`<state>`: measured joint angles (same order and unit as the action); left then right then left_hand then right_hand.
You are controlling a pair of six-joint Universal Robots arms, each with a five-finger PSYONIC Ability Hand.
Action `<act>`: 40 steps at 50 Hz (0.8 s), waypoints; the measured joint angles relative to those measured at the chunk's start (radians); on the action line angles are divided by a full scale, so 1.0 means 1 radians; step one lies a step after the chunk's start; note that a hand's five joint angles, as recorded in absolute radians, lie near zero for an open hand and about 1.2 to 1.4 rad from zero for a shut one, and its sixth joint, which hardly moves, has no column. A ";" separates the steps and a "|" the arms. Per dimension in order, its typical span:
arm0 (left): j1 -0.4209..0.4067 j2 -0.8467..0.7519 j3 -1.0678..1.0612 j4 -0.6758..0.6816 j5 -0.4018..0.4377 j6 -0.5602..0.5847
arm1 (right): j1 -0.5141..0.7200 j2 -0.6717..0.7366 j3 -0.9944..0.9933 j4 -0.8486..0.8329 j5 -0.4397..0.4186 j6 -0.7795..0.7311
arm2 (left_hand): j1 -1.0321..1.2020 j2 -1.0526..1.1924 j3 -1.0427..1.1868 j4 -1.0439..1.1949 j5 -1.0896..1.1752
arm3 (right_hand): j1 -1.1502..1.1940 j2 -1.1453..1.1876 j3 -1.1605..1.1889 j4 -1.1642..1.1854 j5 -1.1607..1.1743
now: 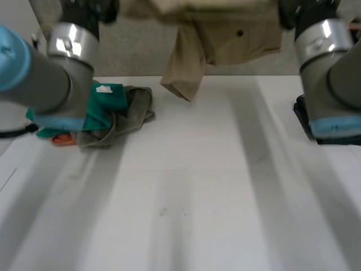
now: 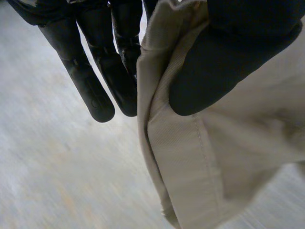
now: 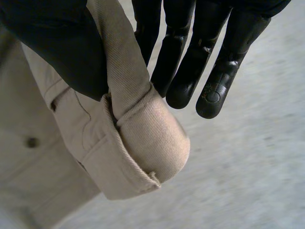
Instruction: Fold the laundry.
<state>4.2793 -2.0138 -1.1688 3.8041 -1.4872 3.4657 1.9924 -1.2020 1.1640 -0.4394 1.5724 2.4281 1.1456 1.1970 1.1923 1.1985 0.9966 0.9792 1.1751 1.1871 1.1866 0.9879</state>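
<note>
**Holding 1 beige garment up by 2 pinches**

Both arms are raised at the far side of the table (image 1: 197,197), and the beige garment (image 1: 225,34) hangs between them in the air, its lowest flap dangling just above the table's far edge. The left hand (image 2: 224,62) presses its thumb onto a hemmed edge of the cloth, clamping it against straight fingers (image 2: 90,81) behind. The right hand (image 3: 57,47) does the same on a rolled, cuffed edge, thumb on one side and straight fingers (image 3: 214,71) on the other.

Risks, as I judge them: each hold is a narrow pinch near an edge, so a quick swing or an uneven pull between the arms could slide the cloth out of 1 hand and leave it hanging crooked from the other. Lowered without being spread, the bunched cloth would likely land creased. Brought down too far left, it could drag across the pile of clothes (image 1: 113,113).

Count: 1 beige garment, 1 button (image 1: 240,33) showing on it, 1 pile with 3 colours visible (green, grey, orange), 1 dark cloth (image 1: 302,116) under the right arm, 2 hands.
</note>
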 measured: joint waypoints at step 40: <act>-0.029 0.286 -0.701 -0.678 0.008 0.027 | -0.030 -0.140 0.564 0.880 -0.033 -0.266 | 0.000 0.002 0.002 0.004 0.000 | 0.006 0.000 0.000 0.005 0.000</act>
<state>4.2503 -1.7277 -1.8700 3.1263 -1.4792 3.4922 1.9623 -1.3424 1.7276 0.4409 1.5390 2.1620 1.1456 1.1991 1.1947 1.2023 0.9966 0.9850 1.1750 1.1870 1.1915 0.9884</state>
